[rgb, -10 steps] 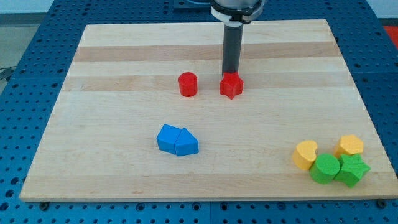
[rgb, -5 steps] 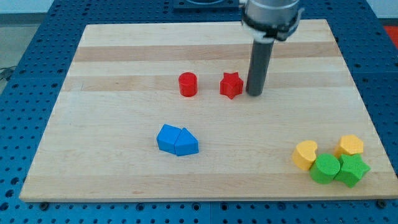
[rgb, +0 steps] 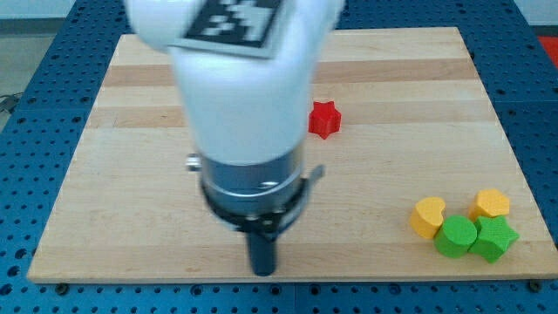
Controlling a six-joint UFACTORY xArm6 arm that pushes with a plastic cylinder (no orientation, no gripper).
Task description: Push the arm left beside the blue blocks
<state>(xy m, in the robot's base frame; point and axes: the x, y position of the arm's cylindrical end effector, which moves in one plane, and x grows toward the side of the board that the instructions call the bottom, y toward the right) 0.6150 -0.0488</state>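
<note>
The tip (rgb: 261, 271) sits bare near the board's (rgb: 488, 105) bottom edge; the arm hides the blue blocks, so I'd ease left slowly.

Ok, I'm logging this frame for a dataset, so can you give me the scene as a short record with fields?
tip: my tip at the board's bottom edge
blue blocks: hidden behind the arm
red star: right of the arm
red cylinder: not visible
bottom right cluster: yellow blocks, green cylinder, green star
</note>
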